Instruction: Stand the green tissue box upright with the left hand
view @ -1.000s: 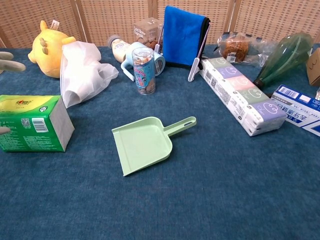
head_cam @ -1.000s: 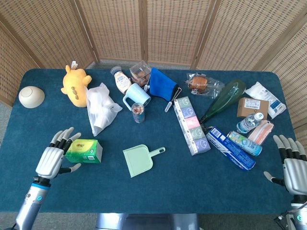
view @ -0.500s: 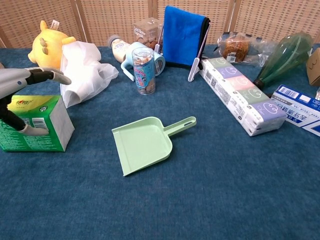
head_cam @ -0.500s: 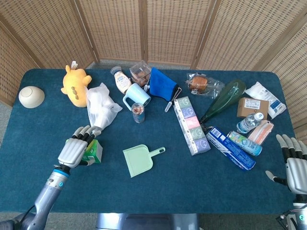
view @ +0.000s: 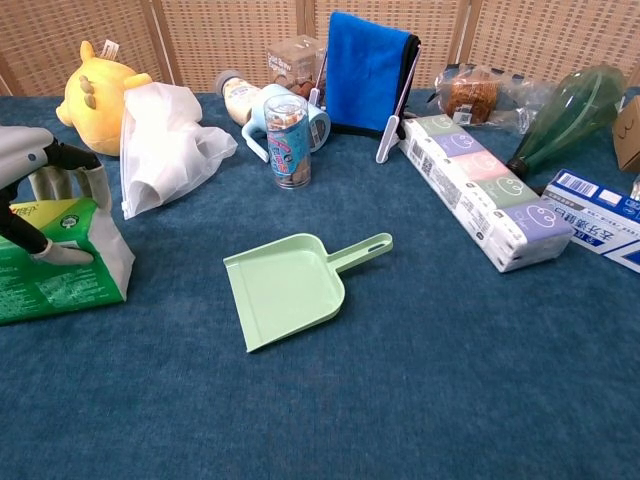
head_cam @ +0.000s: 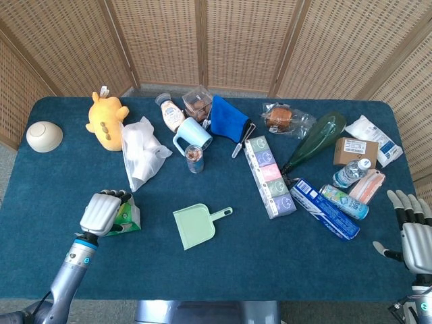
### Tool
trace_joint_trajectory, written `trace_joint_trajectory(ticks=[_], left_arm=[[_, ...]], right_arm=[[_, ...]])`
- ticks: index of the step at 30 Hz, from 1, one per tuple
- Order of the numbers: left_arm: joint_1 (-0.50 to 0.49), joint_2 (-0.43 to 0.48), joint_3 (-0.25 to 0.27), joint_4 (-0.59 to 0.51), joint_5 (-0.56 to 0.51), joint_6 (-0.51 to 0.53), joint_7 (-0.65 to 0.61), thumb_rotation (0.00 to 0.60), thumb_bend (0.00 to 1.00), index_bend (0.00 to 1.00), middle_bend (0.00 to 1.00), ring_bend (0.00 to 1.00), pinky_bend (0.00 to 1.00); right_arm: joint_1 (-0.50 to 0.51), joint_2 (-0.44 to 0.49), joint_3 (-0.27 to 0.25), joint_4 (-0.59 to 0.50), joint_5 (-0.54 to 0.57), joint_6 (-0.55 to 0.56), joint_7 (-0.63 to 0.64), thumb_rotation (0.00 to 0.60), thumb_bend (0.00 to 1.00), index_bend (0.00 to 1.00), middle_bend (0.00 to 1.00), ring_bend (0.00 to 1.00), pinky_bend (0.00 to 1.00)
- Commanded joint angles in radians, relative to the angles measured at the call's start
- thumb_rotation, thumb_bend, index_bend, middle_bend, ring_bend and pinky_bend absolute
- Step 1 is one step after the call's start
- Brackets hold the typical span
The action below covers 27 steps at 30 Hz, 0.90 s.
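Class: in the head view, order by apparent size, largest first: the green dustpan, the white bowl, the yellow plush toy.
1. yellow plush toy
2. green dustpan, close behind
3. white bowl

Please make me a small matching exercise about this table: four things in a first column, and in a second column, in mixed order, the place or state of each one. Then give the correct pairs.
Things:
1. green tissue box
2. green dustpan
3. white bowl
4. right hand

Places or states:
A. lies flat near the middle of the table, handle toward the far right
B. holds nothing, fingers apart, at the right edge of the table
C. tilted, with the left hand gripping it from above
D. stands alone at the far left end of the table

Pairs: 1-C, 2-A, 3-D, 4-B
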State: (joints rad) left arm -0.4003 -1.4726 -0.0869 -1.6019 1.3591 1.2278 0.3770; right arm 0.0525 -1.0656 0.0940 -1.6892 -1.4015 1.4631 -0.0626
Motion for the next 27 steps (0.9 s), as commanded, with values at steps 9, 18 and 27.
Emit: trace_joint_trajectory(ticks=[9, 18, 27], left_arm=[[0.034, -0.004, -0.011, 0.014, 0.228, 0.208, -0.407, 0.6, 0.02, 0.5, 0.63, 0.54, 0.5], [0.059, -0.13, -0.006, 0.191, 0.214, 0.267, -0.805, 0.6, 0.01, 0.47, 0.58, 0.44, 0.48], [0.052, -0.203, 0.007, 0.353, 0.194, 0.222, -0.984, 0.6, 0.01, 0.46, 0.55, 0.43, 0.48]], right_arm=[[0.001, -0.002, -0.001, 0.001, -0.001, -0.002, -0.004, 0.6, 0.0, 0.0, 0.0, 0.0, 0.0], [0.001, -0.005, -0.002, 0.002, -0.002, 0.0, -0.009, 0.6, 0.0, 0.0, 0.0, 0.0, 0.0], [0.003, -0.007, -0.001, 0.003, 0.003, -0.004, -0.012, 0.6, 0.0, 0.0, 0.0, 0.0, 0.0]])
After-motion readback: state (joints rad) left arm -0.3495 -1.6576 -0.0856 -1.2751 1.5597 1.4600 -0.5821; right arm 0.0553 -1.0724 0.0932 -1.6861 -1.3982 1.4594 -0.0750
